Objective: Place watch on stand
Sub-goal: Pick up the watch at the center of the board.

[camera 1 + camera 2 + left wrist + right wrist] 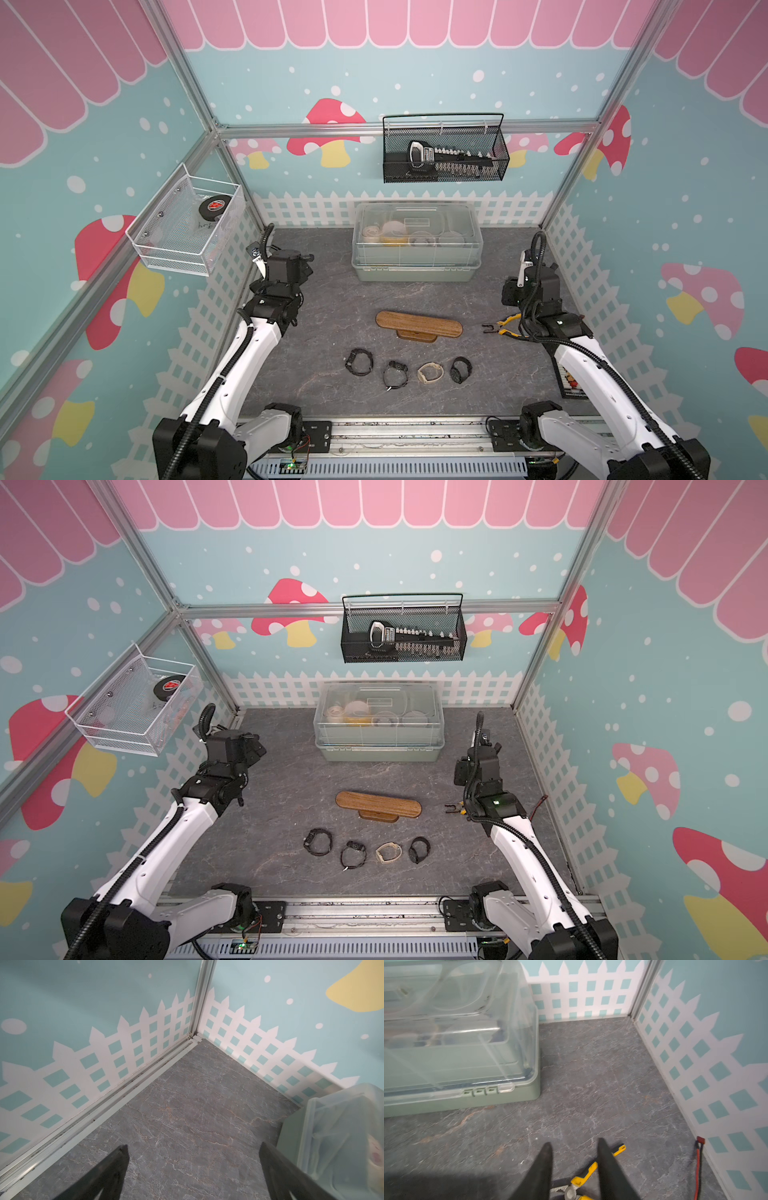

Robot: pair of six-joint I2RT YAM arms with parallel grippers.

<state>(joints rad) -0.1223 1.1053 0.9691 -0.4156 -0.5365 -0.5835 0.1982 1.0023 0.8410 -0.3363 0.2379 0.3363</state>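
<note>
Stand [419, 324] sits mid-worktop [324, 299]; three black watches [358, 362] and a tan watch [430, 372] lie in a row on the worktop near its front side, apart from it. Left tool [193, 1146] hangs wide open and empty near the back left corner. Right tool [574, 1140] hovers over yellow-handled pliers [583, 1176], fingers apart by a narrower gap, gripping nothing

box [415, 272] behind stand [419, 323] | watches [460, 370] before stand | pliers [498, 327] right of stand

Left end effector [193, 1145] wide; right end effector [574, 1140] narrower (seemingly empty).
</note>
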